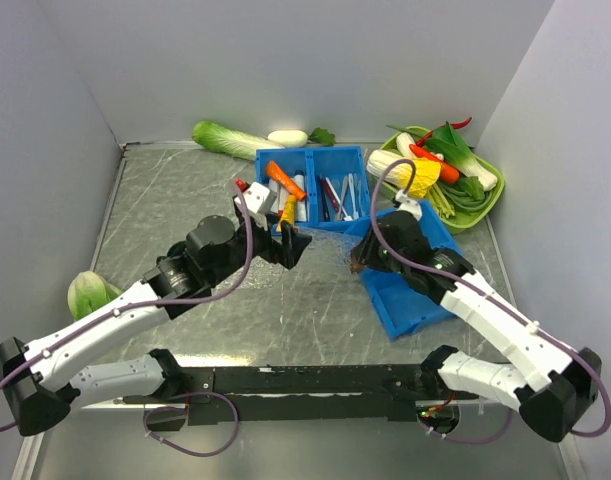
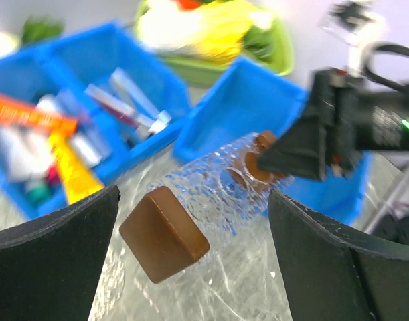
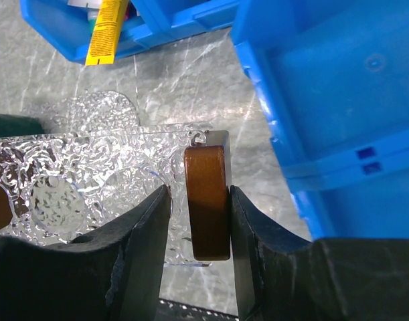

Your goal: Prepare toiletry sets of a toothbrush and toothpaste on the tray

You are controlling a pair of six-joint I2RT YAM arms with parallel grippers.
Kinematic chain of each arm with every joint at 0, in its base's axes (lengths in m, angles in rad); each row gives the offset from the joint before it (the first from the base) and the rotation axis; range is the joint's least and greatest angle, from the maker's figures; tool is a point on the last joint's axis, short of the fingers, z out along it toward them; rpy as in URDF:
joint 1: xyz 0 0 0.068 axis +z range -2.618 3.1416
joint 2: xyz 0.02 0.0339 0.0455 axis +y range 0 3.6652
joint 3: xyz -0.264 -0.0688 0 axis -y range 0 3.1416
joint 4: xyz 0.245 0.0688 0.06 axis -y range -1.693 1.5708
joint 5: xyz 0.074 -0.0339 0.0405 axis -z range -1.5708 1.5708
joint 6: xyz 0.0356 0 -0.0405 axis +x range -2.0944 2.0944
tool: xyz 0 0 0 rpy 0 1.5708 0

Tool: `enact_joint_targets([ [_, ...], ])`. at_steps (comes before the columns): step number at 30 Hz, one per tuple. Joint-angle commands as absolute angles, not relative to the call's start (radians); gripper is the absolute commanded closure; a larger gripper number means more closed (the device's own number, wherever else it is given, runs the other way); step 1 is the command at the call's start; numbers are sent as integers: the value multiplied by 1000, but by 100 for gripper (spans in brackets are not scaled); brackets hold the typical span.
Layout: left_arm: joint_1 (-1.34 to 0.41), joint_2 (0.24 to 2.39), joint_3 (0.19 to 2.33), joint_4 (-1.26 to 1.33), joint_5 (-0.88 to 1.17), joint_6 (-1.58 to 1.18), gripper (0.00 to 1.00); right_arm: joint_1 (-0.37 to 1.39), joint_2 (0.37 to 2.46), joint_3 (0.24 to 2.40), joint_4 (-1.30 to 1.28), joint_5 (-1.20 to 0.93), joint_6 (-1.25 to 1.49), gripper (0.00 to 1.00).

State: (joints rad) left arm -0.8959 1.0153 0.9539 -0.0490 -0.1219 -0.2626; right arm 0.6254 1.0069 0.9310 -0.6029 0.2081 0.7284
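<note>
The clear tray lies between my two grippers, with a small brown block at each end. My left gripper is wide open, its fingers either side of the near brown block, not touching it. My right gripper straddles the other brown block. Its right finger touches the block and a narrow gap shows at its left finger. The yellow toothpaste and orange toothpaste lie in the left blue bin. A dark red toothbrush lies in the bin beside it.
Twin blue bins stand behind the tray, and a blue lid or bin lies under my right arm. A green vegetable dish is at the back right. Cabbages lie at the back and the left.
</note>
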Motion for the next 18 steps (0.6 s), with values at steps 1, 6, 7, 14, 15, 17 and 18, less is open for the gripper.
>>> enact_joint_targets([
  [1, -877, 1055, 997, -190, -262, -388, 4, 692, 1054, 968, -457, 308, 816, 100],
  [6, -865, 1115, 1002, -308, -328, -394, 1, 767, 1140, 1018, -462, 386, 831, 100],
  [7, -864, 1123, 1000, -317, -328, -396, 4, 779, 1150, 1025, -462, 393, 831, 100],
  [14, -819, 1181, 983, -341, -290, -426, 24, 839, 1213, 1075, -486, 455, 824, 100],
  [15, -812, 1184, 982, -342, -282, -431, 27, 844, 1218, 1078, -491, 468, 824, 100],
  [17, -810, 1189, 979, -339, -273, -445, 32, 856, 1221, 1084, -497, 495, 825, 100],
  [18, -808, 1190, 977, -337, -262, -449, 32, 857, 1221, 1086, -502, 503, 825, 100],
])
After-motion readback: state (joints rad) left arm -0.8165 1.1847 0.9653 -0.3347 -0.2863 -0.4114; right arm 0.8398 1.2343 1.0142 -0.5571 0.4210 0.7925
